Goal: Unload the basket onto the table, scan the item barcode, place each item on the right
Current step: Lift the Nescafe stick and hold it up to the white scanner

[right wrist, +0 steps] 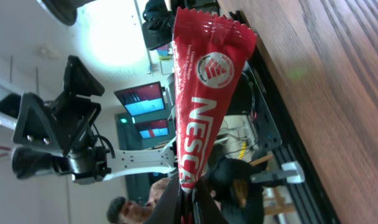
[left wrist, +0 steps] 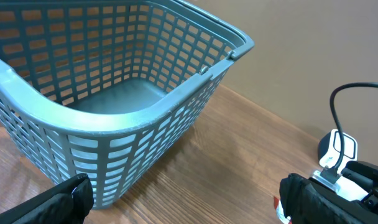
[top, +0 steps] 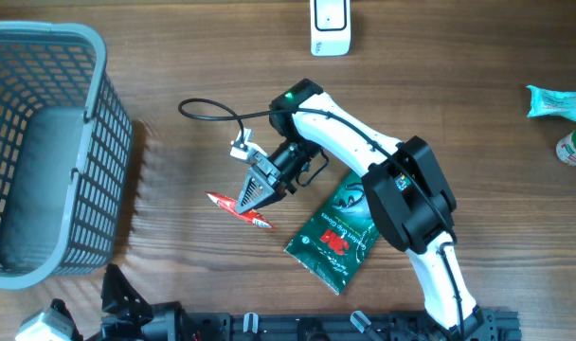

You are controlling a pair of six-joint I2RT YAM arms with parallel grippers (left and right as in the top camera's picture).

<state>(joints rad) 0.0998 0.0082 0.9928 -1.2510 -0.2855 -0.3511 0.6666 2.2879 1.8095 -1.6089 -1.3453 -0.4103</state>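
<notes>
My right fingers (top: 258, 188) pinch the red sachet (top: 237, 206) well short of the scanner (top: 330, 26), left fingers (left wrist: 310, 199) spread; I'd present its barcode next.

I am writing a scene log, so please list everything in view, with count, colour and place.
basket: 1, grey-blue, far left
sachet: 1, red, in the right gripper
large packet: 1, dark green, lying right of the sachet
device: 1, white, top edge
small packet: 1, light green, right edge
container: 1, white and green, right edge, cut off
cable: 1, black, behind the right gripper
table: 1, brown wood
left gripper: 1, black, open, near the basket
right gripper: 1, black, shut on the sachet
</notes>
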